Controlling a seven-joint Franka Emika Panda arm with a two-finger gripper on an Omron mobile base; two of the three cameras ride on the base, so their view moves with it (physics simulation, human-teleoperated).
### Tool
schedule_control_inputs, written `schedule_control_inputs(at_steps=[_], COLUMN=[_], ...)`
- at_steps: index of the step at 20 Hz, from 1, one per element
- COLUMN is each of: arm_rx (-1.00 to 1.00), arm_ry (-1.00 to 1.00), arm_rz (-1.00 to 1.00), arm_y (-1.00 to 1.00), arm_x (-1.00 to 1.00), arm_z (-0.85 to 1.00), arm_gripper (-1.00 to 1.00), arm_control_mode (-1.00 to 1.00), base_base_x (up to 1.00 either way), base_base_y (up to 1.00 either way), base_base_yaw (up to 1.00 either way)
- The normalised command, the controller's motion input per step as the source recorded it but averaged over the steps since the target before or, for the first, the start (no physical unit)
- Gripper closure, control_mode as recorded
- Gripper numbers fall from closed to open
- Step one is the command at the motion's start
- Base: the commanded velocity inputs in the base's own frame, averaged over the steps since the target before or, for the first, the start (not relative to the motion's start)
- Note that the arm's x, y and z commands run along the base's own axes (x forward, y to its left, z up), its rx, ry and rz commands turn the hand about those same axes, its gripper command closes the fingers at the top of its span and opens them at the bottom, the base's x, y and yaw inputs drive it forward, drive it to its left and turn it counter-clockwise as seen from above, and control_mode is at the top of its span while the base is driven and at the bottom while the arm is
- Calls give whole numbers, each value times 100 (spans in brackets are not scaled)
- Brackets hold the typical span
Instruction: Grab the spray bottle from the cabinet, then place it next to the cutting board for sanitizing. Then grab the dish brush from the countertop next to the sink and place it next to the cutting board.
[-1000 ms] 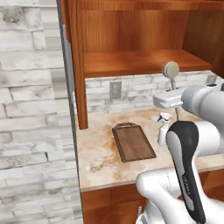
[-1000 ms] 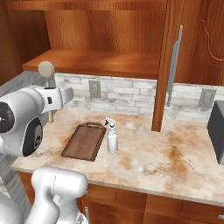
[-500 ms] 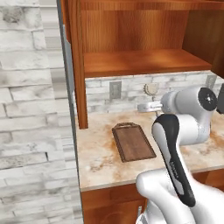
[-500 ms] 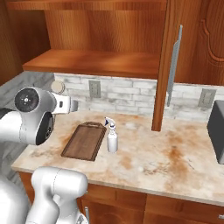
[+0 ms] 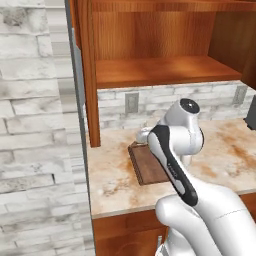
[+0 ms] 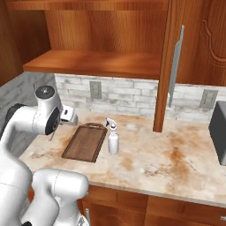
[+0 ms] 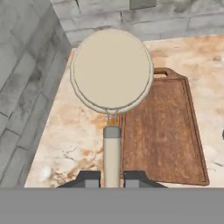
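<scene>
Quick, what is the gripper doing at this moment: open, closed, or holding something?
Gripper: closed on the handle of the dish brush, which it holds over the countertop at the edge of the cutting board.

Base views flank the cutting board [image 6: 86,142]; hand view looks down closely.

A: What lines the back wall?
B: A whitewashed brick backsplash [image 6: 132,95] with grey outlet plates [image 6: 95,89].
A: And on the left?
B: A pale stone-block wall [image 5: 35,135]; below the bench, wooden lower cupboards [image 6: 145,207].
</scene>
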Motion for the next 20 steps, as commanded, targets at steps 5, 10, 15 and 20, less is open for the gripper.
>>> schedule_control_inputs(at_steps=[5,10,15,20], arm_rx=[0,6,4,-2], arm_ry=[7,0,0,9], arm_rz=[-1,0,-1,-2], arm_y=[35,21,14,22], arm_x=[23,2,10,23], arm_z=[-83,-65,-50,-14], arm_gripper=[100,100,100,100], arm_control_mode=[-100,-100,-100,-100], base_base_x=[0,0,0,0], base_base_y=[0,0,0,0], base_base_yaw=[0,0,0,0])
